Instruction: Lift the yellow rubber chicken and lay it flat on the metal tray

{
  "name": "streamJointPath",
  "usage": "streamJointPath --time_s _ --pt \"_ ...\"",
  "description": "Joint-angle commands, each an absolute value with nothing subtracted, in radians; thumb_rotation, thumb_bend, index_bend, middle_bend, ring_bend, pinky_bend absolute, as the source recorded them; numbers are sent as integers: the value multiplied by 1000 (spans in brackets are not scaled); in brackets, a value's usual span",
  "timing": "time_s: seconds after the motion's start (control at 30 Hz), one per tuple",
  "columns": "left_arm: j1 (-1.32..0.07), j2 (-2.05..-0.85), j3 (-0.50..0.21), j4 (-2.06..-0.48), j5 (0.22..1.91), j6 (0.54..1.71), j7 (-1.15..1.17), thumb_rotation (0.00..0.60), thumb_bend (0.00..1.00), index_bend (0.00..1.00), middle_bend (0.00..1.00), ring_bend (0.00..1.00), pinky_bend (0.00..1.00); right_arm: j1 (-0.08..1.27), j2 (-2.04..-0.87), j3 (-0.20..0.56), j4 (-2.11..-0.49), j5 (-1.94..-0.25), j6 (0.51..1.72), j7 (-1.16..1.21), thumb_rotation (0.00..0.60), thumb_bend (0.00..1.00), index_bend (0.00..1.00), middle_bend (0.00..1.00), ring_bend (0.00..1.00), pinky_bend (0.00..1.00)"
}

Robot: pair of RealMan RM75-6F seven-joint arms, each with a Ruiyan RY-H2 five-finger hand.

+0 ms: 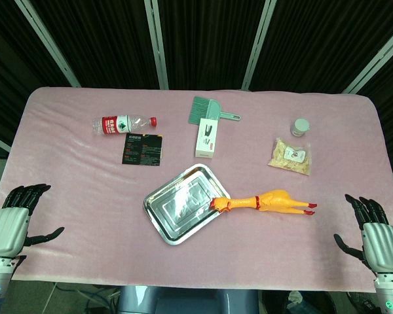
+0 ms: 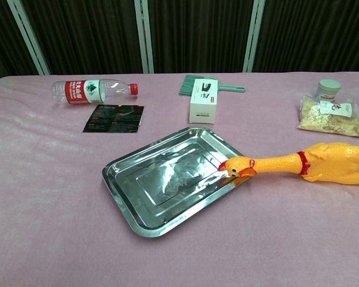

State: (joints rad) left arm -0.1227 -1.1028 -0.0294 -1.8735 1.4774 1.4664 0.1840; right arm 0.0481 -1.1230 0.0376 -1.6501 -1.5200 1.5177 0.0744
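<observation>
The yellow rubber chicken (image 1: 265,202) (image 2: 311,163) lies on its side on the pink cloth, just right of the metal tray (image 1: 162,216) (image 2: 131,206). Its red-combed head rests against the tray's right rim, and its red feet point right. The tray holds nothing. My left hand (image 1: 12,221) hovers at the near left table edge, fingers spread, holding nothing. My right hand (image 1: 373,232) hovers at the near right edge, fingers apart and empty, a short way right of the chicken's feet. Neither hand shows in the chest view.
Behind the tray lie a black card (image 1: 143,148), a water bottle with a red label (image 1: 123,123), a white box (image 1: 207,137) and a green brush (image 1: 209,111). A small jar (image 1: 300,127) and a snack bag (image 1: 291,156) sit at the back right.
</observation>
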Motion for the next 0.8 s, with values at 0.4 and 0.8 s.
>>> streamJointPath --time_s 0.4,0.8 --pt "-115 -1088 -32 -1870 1487 1476 141 600 77 153 145 111 101 49 -1123 44 -1648 -1535 1526 86 600 280 100 205 105 77" --pt "-133 -1088 -46 -1864 1472 1448 136 600 77 155 146 111 101 92 -1123 60 -1669 -1531 1466 50 600 280 38 205 101 77"
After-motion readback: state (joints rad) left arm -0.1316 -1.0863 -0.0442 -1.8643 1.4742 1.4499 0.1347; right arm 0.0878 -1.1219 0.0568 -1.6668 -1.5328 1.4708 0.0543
